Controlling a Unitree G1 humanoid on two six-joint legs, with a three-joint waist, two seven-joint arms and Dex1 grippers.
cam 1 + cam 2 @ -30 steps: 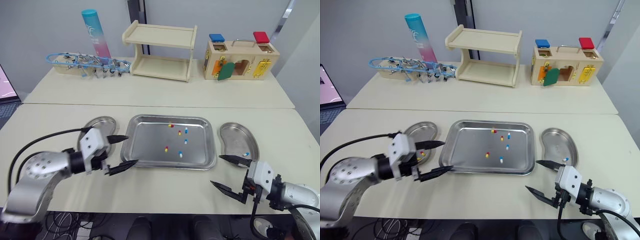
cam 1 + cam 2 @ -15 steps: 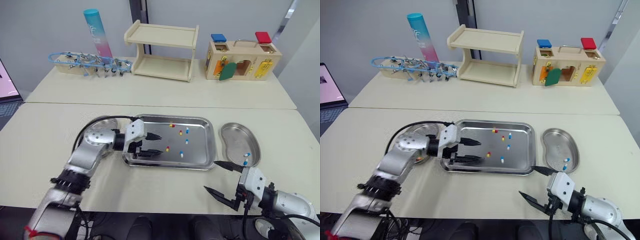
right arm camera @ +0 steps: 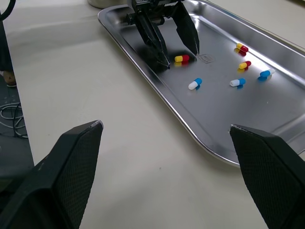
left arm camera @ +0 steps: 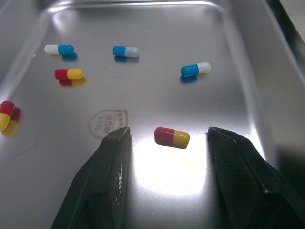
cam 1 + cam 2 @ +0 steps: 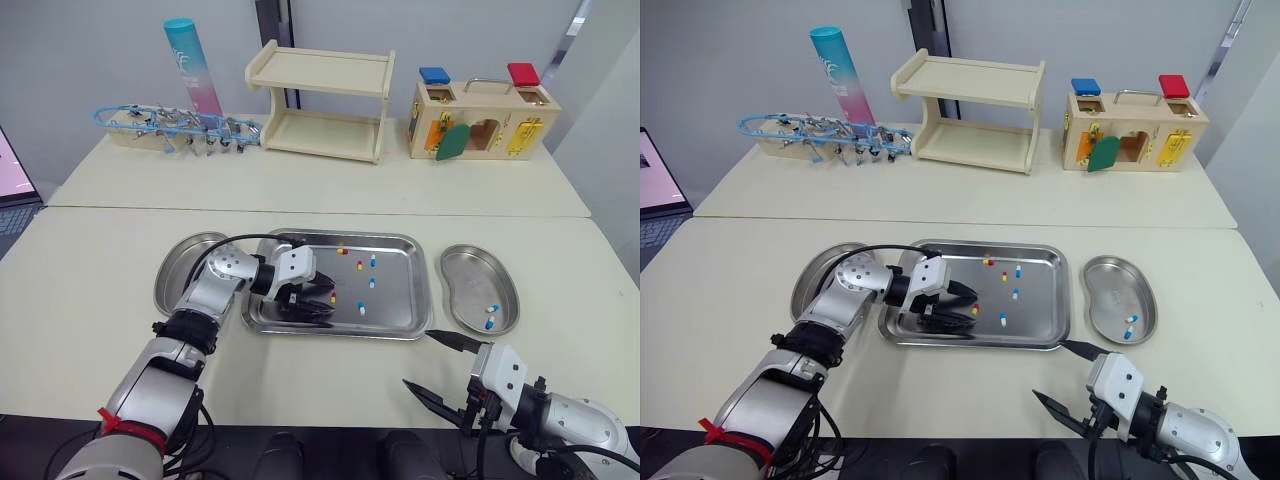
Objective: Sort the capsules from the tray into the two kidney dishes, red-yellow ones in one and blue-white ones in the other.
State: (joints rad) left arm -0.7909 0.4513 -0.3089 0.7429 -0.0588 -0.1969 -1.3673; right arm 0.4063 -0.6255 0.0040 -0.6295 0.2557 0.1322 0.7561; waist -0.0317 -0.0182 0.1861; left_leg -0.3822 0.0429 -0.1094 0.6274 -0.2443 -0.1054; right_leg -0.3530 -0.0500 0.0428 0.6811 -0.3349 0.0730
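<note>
One pale table (image 5: 90, 270) is noted, carrying everything below. One steel tray (image 5: 400, 305) is set at its middle. Two kidney dishes are counted, one on each side of the tray: the left dish (image 5: 178, 272) is partly covered by the left arm and its contents cannot be told; the right dish (image 5: 468, 278) is seen to hold two blue-white capsules (image 5: 493, 309) near its front end. Two grippers are recorded. The left gripper (image 5: 324, 301) is lowered into the tray with its fingers spread moderately, nothing gripped. The right gripper (image 5: 420, 360) is held over the bare table in front of the tray's right corner, fingers spread wide and empty. Six capsules are counted in the tray, three of each kind. One red-yellow capsule (image 4: 171, 137) is found lying between the left fingertips, touched by neither; the two other red-yellow capsules (image 4: 68, 74) and the three blue-white tray capsules (image 4: 195, 69) are scattered beyond it toward the tray's far side.
</note>
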